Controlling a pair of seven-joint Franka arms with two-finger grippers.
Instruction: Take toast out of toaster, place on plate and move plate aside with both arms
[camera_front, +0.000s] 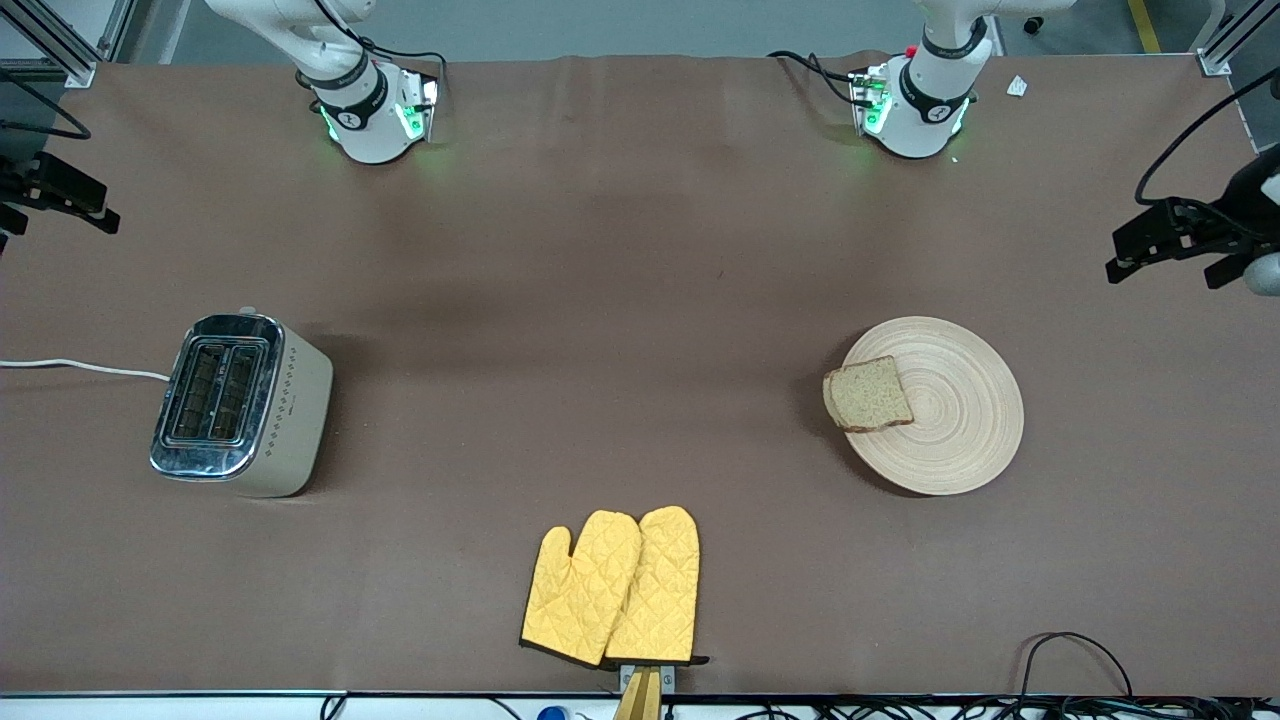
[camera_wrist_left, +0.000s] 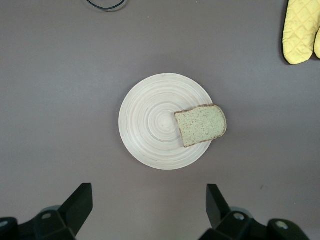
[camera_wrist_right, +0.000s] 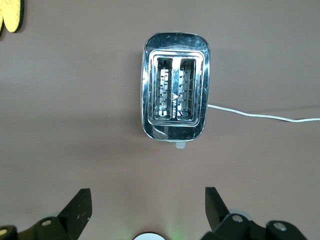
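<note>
1. Left black two-finger gripper (camera_wrist_left: 150, 210): fingers spread wide, nothing between them, hanging over bare brown table (camera_front: 640, 250) beside the round light beige wooden plate with ring grooves (camera_wrist_left: 150, 125). Left arm moves.
2. Right black two-finger gripper (camera_wrist_right: 147, 210): fingers also apart, empty, up above the table next to the chrome-topped cream two-slot toaster (camera_wrist_right: 175, 100). Right arm waits.
3. Count: two grippers, one plate, one squarish brown-crusted slice of toast (camera_wrist_left: 201, 125), one toaster, two yellow quilted oven mitts (camera_front: 612, 590).
4. Plate holds the toast; the slice lies flat on the rim toward the right arm's end, overhanging the edge.
5. Right wrist view looks straight into both toaster slots, both empty; its white cord (camera_wrist_right: 260, 115) trails off.
6. Only the front view shows the mitts whole, overlapping, nearest the camera.
</note>
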